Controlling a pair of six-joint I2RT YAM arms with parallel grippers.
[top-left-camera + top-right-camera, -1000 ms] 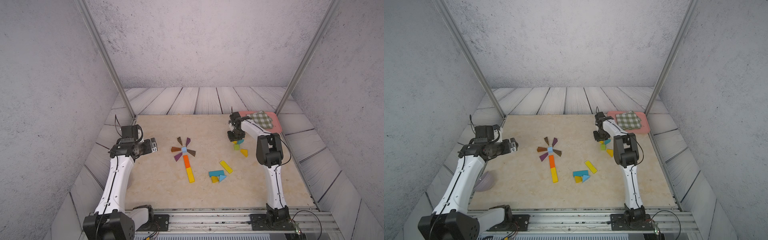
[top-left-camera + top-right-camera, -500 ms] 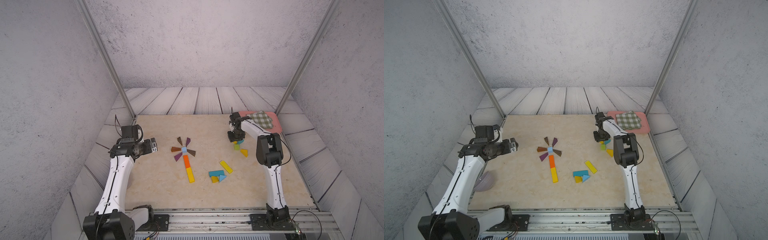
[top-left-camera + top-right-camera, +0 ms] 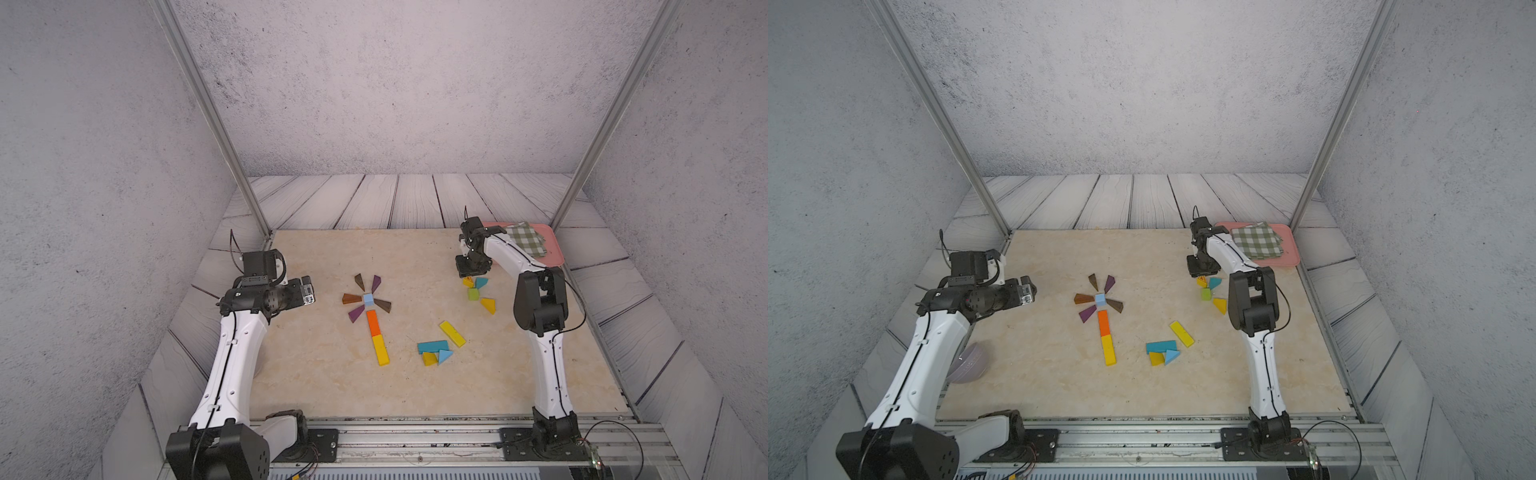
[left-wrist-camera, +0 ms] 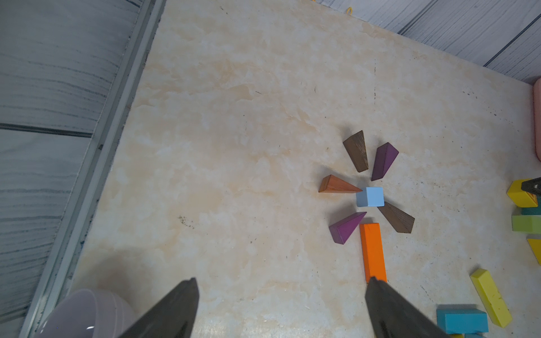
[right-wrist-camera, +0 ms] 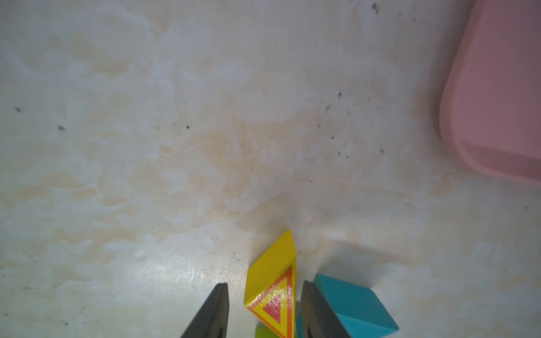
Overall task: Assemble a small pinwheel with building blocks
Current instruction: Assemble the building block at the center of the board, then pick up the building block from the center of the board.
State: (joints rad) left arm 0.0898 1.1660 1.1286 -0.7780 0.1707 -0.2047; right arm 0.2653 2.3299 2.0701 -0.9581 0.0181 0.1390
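Now right gripper (image 5: pixel 265 284) stands parted around the yellow triangle (image 5: pixel 272 263) (gap one side, likely released): rise straight, don't nudge teal block (image 5: pixel 351 301). Left gripper (image 4: pixel 281 279) spread, empty.

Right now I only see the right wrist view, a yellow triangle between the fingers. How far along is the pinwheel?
Observer: Five brown and purple wedges fan around a light-blue cube.
Operator: Any stem yet?
Observer: Yes, an orange bar and a yellow bar lie end to end, leading away from the cube.
Operator: And the left gripper?
Observer: The left gripper hovers open and empty, touching no block.
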